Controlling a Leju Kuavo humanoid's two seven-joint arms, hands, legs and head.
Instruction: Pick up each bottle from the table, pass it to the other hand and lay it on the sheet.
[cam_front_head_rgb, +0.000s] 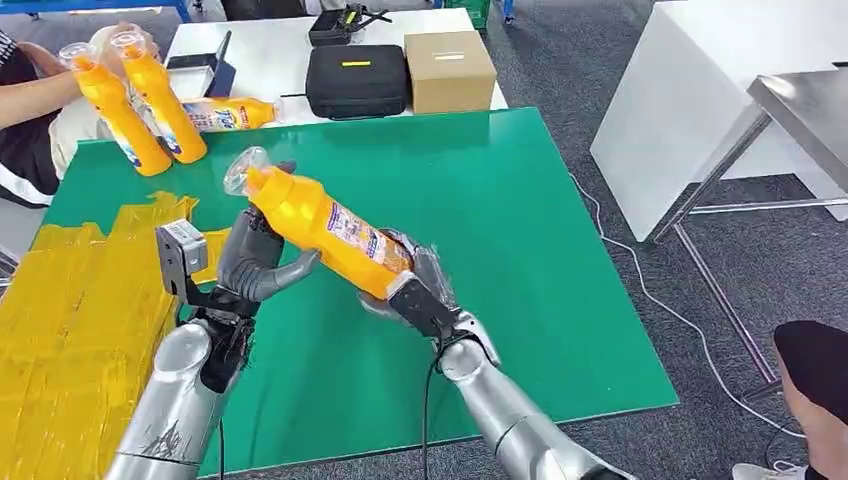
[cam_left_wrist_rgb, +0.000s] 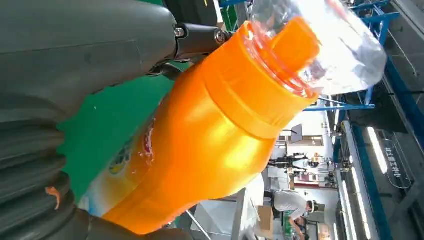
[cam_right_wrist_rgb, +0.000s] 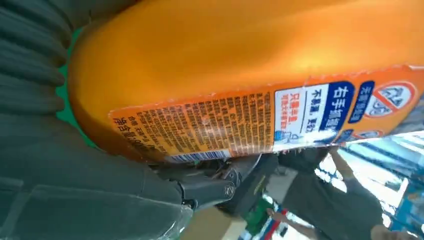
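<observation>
Left hand (cam_front_head_rgb: 258, 262) and right hand (cam_front_head_rgb: 418, 283) both held one orange plastic bottle with a clear cap (cam_front_head_rgb: 318, 222), tilted above the green table mat (cam_front_head_rgb: 500, 220).
Three more orange bottles (cam_front_head_rgb: 165, 105) were at the far left corner, two upright, one lying; the yellow sheet (cam_front_head_rgb: 60, 320) lay left; a black case (cam_front_head_rgb: 357, 80) and a cardboard box (cam_front_head_rgb: 450, 70) stood behind.

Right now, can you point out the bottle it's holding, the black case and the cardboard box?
bottle (cam_front_head_rgb: 325, 228): head view, on the orange body beside the label.
black case (cam_front_head_rgb: 357, 80): head view, on the middle of its top.
cardboard box (cam_front_head_rgb: 450, 68): head view, on its top face.
</observation>
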